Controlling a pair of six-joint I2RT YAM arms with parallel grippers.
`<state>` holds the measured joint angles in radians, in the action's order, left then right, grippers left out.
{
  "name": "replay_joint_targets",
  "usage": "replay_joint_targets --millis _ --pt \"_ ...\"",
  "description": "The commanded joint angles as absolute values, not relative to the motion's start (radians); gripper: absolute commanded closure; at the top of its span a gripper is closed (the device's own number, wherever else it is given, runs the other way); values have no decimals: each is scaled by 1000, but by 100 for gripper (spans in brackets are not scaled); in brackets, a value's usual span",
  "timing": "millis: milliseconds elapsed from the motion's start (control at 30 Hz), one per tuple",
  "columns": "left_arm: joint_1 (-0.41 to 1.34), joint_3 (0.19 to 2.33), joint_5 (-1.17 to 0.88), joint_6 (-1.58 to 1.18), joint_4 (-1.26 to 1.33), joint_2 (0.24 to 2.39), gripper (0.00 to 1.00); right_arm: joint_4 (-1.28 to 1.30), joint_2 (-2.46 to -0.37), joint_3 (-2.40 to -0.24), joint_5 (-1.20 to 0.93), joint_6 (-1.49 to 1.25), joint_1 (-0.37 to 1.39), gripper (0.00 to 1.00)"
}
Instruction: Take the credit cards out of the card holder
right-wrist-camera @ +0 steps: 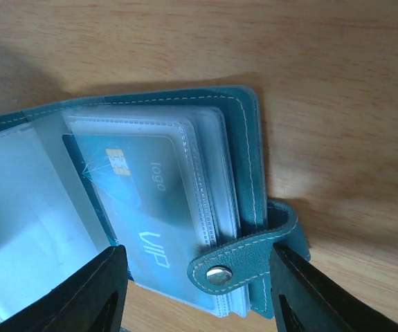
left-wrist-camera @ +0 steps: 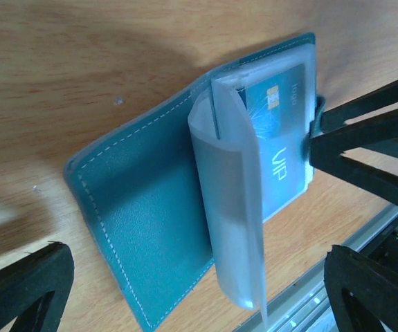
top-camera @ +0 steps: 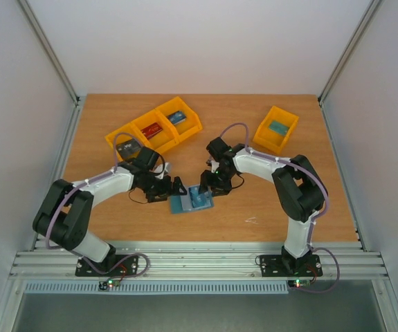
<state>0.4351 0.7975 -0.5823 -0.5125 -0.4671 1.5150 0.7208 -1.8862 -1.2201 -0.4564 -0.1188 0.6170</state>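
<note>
Locate the card holder [top-camera: 192,201] at the near middle of the table [top-camera: 268,200], between both grippers, opened flat with the teal cover down and the clear sleeves up. Note the blue VIP card [right-wrist-camera: 140,207] seated inside the top sleeve [right-wrist-camera: 192,166] of the stack, and a separate sleeve leaf [left-wrist-camera: 230,207] curled up off the spine. Note also the snap strap [right-wrist-camera: 243,256] lying across the stack's corner.

Step in hand, as judged: holder opened, card exposed, extraction not yet begun.

Check the right gripper [right-wrist-camera: 199,277]: jaws about half wide, straddling the snap strap and the sleeve edge, with no grip visible. Check the left gripper [left-wrist-camera: 197,277]: jaws fully wide, hovering above the bare cover, holding nothing.

Next move, as judged:
- Pin the cover or the sleeve stack with one gripper.
- Pinch the card's exposed edge with the other.
- Draw along the sleeve opening, not across it.
- Expect the holder to slide or lift if left unpinned.

Count:
- Card holder: one.
- Cards visible inside: one; further cards behind the stack cannot be told.
- Sleeves: several, exact number unreadable.
- Three-compartment orange bin [top-camera: 192,127]: one, holding a dark grey item [top-camera: 129,146], a red item [top-camera: 152,129] and a blue item [top-camera: 177,117], apparently cards.
- Single orange bin [top-camera: 268,144]: one, holding a teal item [top-camera: 278,126].
- Grippers: two.
</note>
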Motion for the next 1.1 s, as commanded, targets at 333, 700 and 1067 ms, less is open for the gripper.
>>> replay_joint_targets --millis 333,700,1067 --pt "511 789 -626 -520 -333 1608 44 627 -1909 -1182 -533 -124 620 49" --pt "515 868 -618 -348 -513 1433 100 702 -1633 -1170 -583 16 487 48" --pt "514 1319 -677 346 -924 1141 100 823 -1266 -1465 -857 353 437 31"
